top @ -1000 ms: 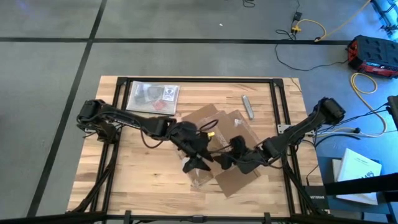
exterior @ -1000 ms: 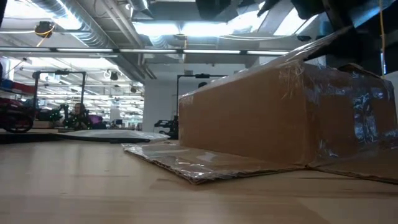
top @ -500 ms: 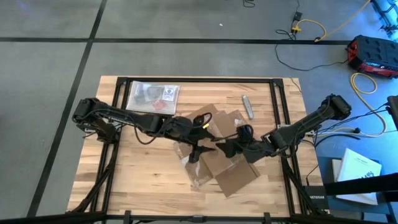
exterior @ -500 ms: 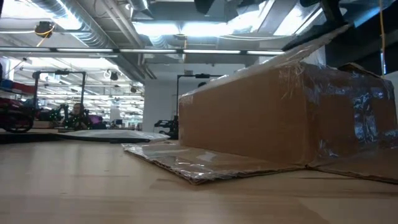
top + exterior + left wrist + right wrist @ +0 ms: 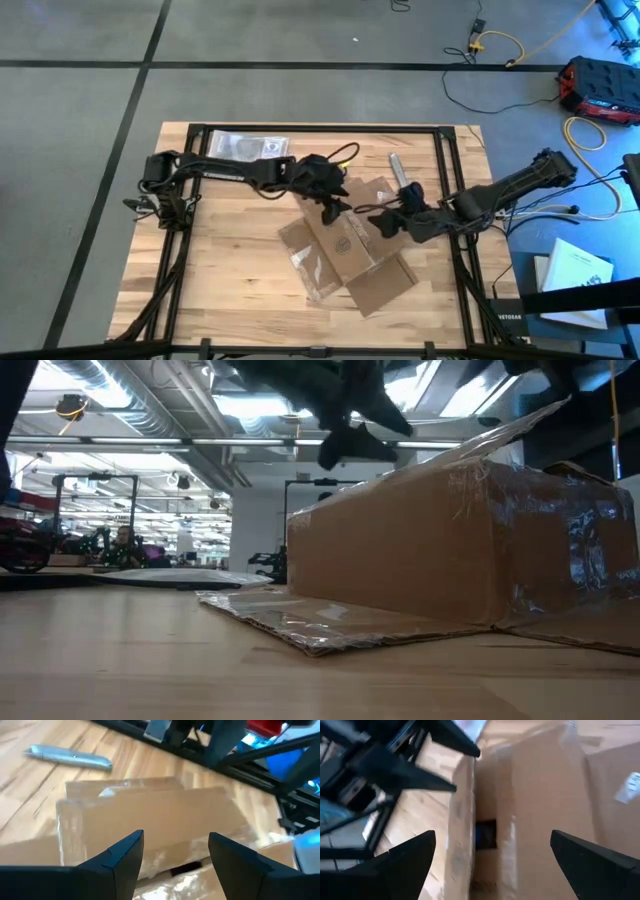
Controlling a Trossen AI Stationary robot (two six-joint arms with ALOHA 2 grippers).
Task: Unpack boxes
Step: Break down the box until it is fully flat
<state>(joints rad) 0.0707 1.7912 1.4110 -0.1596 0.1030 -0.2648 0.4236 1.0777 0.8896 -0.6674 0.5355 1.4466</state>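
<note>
The brown cardboard box [image 5: 350, 245] is lying mid-desk [image 5: 220, 260] with flaps spread, while the left claw [image 5: 333, 205] and right claw [image 5: 385, 222] are hovering above it, both parted and empty.

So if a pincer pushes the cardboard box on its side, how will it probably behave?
The cardboard box sits flat on the table, so it would probably slide, not tip. Its flaps lie loose, so they may bend first. The shiny tape could be slippery to grip.

Brown cardboard box [image 5: 350, 245] (shiny clear tape strips), silvery-grey utility knife [image 5: 398, 171].
</note>
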